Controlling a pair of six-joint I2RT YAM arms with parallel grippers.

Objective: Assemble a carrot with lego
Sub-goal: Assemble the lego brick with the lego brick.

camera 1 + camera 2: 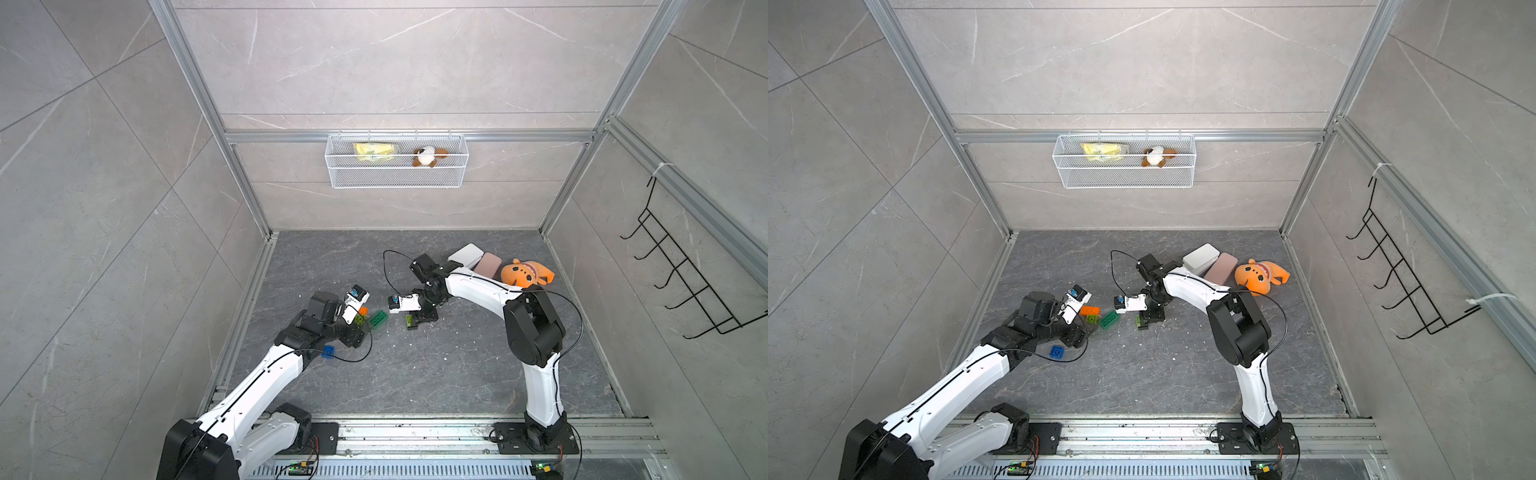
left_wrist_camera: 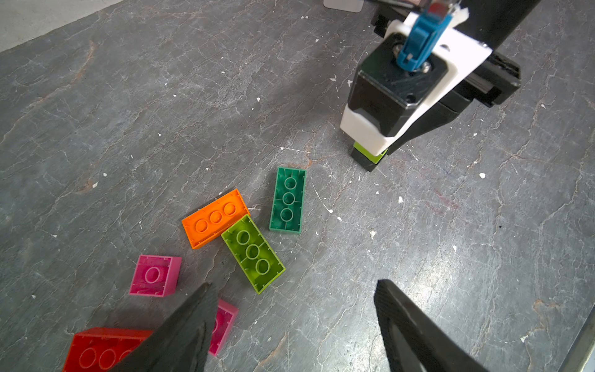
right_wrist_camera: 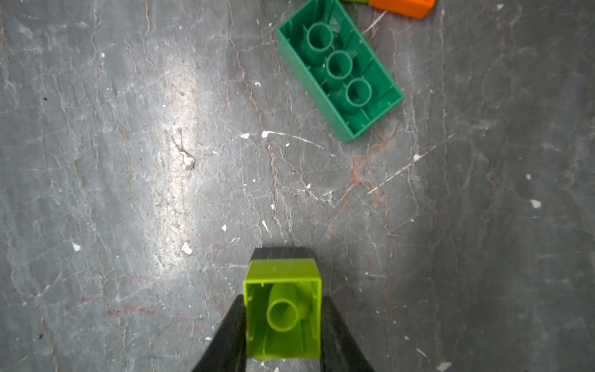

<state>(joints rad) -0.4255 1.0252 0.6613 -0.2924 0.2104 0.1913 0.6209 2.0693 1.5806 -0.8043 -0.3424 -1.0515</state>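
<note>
I judge the carrot barely begun. Only two pieces are joined, a small lime brick (image 3: pixel 283 312) seated on a black brick (image 3: pixel 278 252). My right gripper (image 3: pixel 282 299) is clamped on the lime one's side walls. The pair seems to stand on the surface (image 2: pixel 128 128) near the middle, a little apart from the loose pile. My left gripper (image 2: pixel 293 285) is spread wide and empty above that pile. Left to add, as far as I can see, are a dark green brick (image 2: pixel 287 199) nearest the stack and an orange brick (image 2: pixel 214 219) touching a long lime brick (image 2: pixel 252 252). There is also a pink square (image 2: pixel 155 275), a second pink square (image 2: pixel 225 325) and a red brick (image 2: pixel 103 349), both partly hidden by my left finger. A blue brick (image 1: pixel 328 352) lies beside the left arm. So nearly every layer has yet to go on. All are hard, glossy, thin-walled plastic boxes. Those the wrist views show lie hollow side up, with three round tubes in the long ones and one in the squares. The held lime brick faces the same way, so I expect the next brick could go on as it lies. The surface is dark, veined and slate-like, flecked with white chips.
</note>
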